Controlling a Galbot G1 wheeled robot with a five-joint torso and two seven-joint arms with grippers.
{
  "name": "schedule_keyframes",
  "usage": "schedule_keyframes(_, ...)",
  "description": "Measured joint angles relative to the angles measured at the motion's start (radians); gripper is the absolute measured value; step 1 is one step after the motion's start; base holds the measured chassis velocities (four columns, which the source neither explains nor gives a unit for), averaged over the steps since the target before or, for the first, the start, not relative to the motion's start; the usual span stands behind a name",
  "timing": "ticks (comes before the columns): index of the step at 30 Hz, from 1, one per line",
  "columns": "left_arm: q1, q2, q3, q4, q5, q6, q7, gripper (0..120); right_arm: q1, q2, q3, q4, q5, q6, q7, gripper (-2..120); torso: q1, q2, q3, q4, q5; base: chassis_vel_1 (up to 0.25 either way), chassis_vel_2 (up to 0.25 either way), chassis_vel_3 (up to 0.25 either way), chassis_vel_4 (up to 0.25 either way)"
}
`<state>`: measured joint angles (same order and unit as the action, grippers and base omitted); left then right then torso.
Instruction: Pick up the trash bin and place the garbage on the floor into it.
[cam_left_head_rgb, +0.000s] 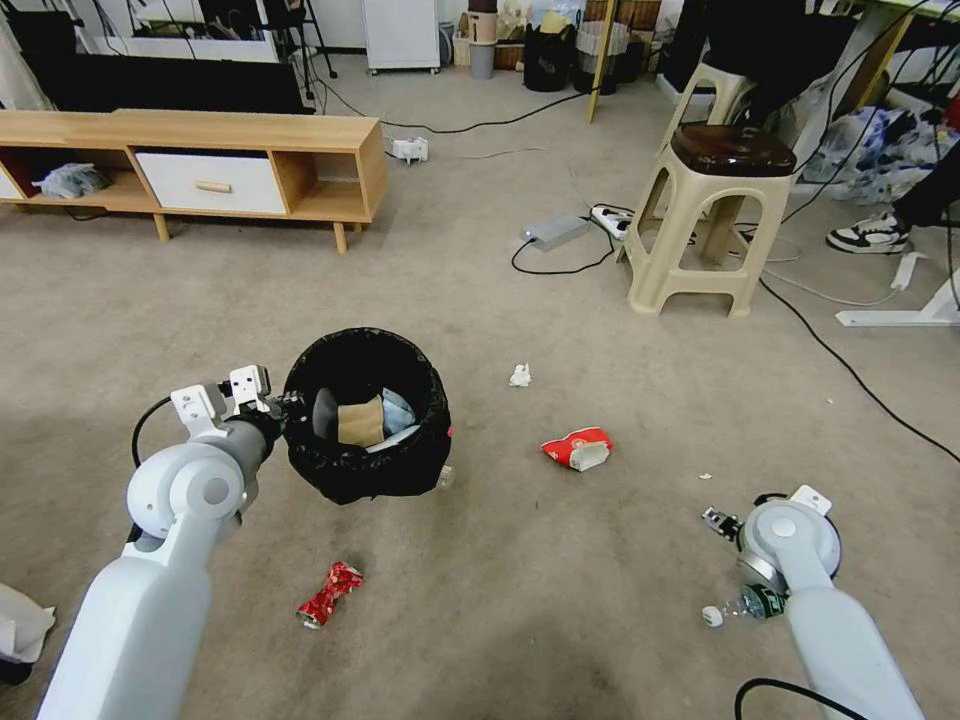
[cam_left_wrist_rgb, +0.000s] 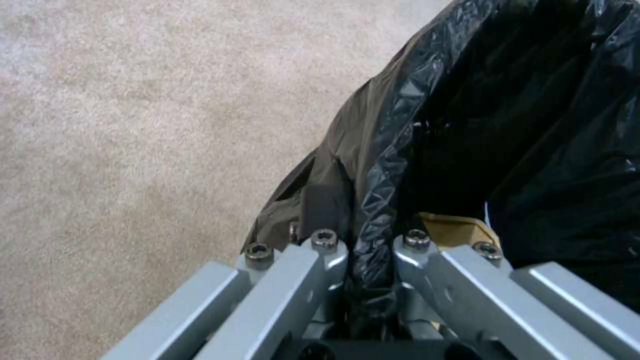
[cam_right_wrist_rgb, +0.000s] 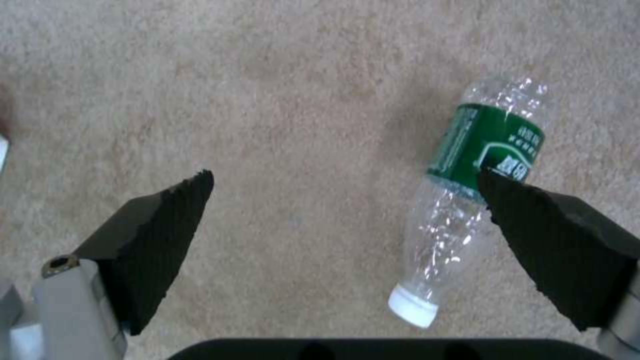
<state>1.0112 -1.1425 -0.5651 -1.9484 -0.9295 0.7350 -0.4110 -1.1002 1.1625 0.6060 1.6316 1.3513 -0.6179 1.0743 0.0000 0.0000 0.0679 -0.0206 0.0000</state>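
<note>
The trash bin (cam_left_head_rgb: 365, 415), lined with a crinkled black bag, has brown paper and pale scraps inside. My left gripper (cam_left_head_rgb: 272, 408) is shut on its left rim; the left wrist view shows the gripper (cam_left_wrist_rgb: 370, 240) pinching the folded bag of the bin (cam_left_wrist_rgb: 533, 125). On the carpet lie a white paper wad (cam_left_head_rgb: 520, 375), a red-and-white wrapper (cam_left_head_rgb: 578, 448) and a crushed red can (cam_left_head_rgb: 330, 593). A green-labelled plastic bottle (cam_left_head_rgb: 742, 605) lies under my right wrist. My right gripper (cam_right_wrist_rgb: 343, 180) hangs open above the carpet, with the bottle (cam_right_wrist_rgb: 490, 145) beside one fingertip.
A low wooden cabinet (cam_left_head_rgb: 200, 165) stands at the back left. A beige plastic stool (cam_left_head_rgb: 715, 220) stands at the back right, with a power strip (cam_left_head_rgb: 610, 215), a grey box (cam_left_head_rgb: 555, 230) and cables (cam_left_head_rgb: 850, 370) around it. A person's shoe (cam_left_head_rgb: 870, 235) is at the far right.
</note>
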Motion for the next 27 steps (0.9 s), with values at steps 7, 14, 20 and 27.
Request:
schedule_keyframes(7, 0.003, 0.0, -0.002, -0.006, 0.0, 0.0, 0.0, 0, 0.001, -0.007, 0.016, -0.046, -0.019, 0.008, -0.034, 100, 0.0, 0.0, 0.0, 0.0001, 0.0001, 0.0, 0.0, 0.0, 0.0)
schedule_keyframes(14, 0.008, -0.003, -0.003, -0.013, 0.0, 0.0, -0.002, 0, -0.008, -0.013, 0.031, -0.074, -0.038, 0.016, -0.067, 100, 0.0, 0.0, 0.0, 0.0, 0.0, 0.0, 0.0, 0.0, 0.0)
schedule_keyframes(20, 0.011, -0.002, -0.004, -0.018, 0.001, 0.0, -0.003, 0, -0.014, -0.01, 0.04, -0.097, -0.056, 0.023, -0.091, 100, 0.0, 0.0, 0.0, 0.0, 0.0, 0.0, 0.0, 0.0, 0.0)
schedule_keyframes(27, 0.016, -0.001, -0.008, -0.026, 0.001, 0.0, -0.005, 0, -0.021, -0.007, 0.048, -0.137, -0.08, 0.035, -0.12, 100, 0.0, 0.0, 0.0, 0.0, 0.0, 0.0, 0.0, 0.0, 0.0)
